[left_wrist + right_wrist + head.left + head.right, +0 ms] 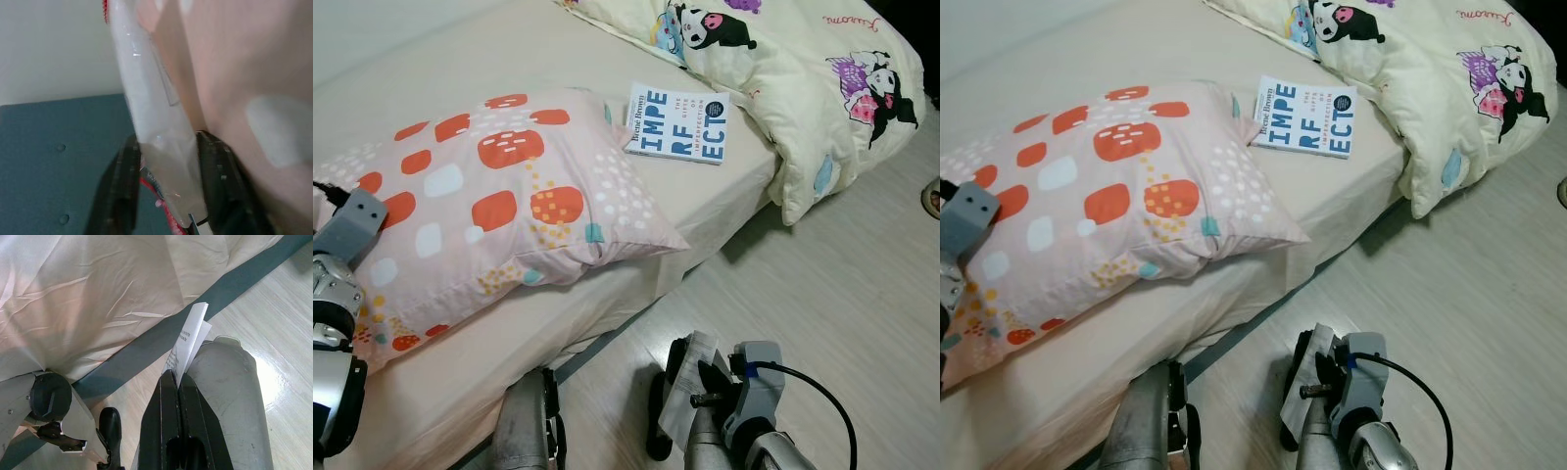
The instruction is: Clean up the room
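1. Nearest the camera, the right hand (690, 392) hangs low over the pale wood floor (842, 284), just off the edge of the bed (460, 59). Its two black fingers are pressed together on a folded sheet of printed paper (188, 345), which sticks out past the fingertips.
2. In the right wrist view the paper's printed lines are too small to read. Beyond it run the creased cream bedsheet (98, 293) and the dark teal bed frame (146, 350).
3. The left hand (166, 196) is at the robot's left, at the end of the pillow (480, 206). Its fingers pinch a clear plastic wrapper (156, 122) with a red edge, close against the pillow's pink fabric. In the left eye view only the grey wrist block (350, 223) shows, lying over the pillow's corner.
4. The pillow is pink, with orange, white and pale blue patches and small dots. It lies flat on the bed near the mattress edge.
5. Just beyond the pillow's far corner a book (677, 122) lies flat on the sheet, face up. Its white and blue cover shows large blue letters. It is touching the pillow's corner.
6. Farthest off, a cream duvet (803, 88) printed with cartoon characters is bunched at the bed's corner. Part of it hangs over the edge towards the floor.
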